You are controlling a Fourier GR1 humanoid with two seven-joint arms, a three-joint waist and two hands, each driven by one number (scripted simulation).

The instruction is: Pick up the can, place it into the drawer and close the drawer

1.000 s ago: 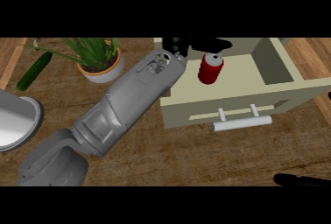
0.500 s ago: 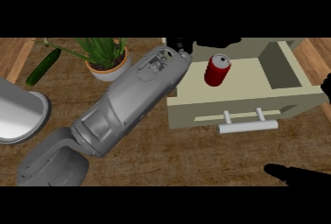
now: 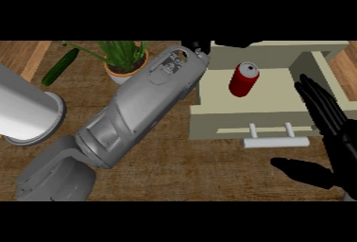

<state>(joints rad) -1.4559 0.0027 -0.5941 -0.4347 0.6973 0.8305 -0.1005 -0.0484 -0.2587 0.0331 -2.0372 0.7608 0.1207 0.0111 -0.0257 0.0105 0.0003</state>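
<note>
The brown wooden bench [image 3: 160, 160] fills most of the view. A big grey arm [image 3: 132, 118] lies across it, going from the lower left up toward the top middle. This is the robot's left arm. Its left hand [image 3: 199, 46] is mostly hidden at the top edge, just past the back left corner of the drawer, so I cannot tell if its fingers are open or curled.

The cream drawer [image 3: 209, 111] is pulled open, with a pale bar handle [image 3: 276, 142] on its front. The red can [image 3: 243, 80] with a silver top is inside the drawer, on its floor. No hand is touching it.

On the far left is a big silver pot [image 3: 24, 116]. The black right hand [image 3: 335, 137] is at the right side, next to the drawer's right wall. Its fingers are straight and spread out, thumb out to the side, and it holds nothing.

A green plant in a pale pot [image 3: 124, 64] is behind the arm. A green cucumber [image 3: 60, 67] lies left of the plant.
</note>
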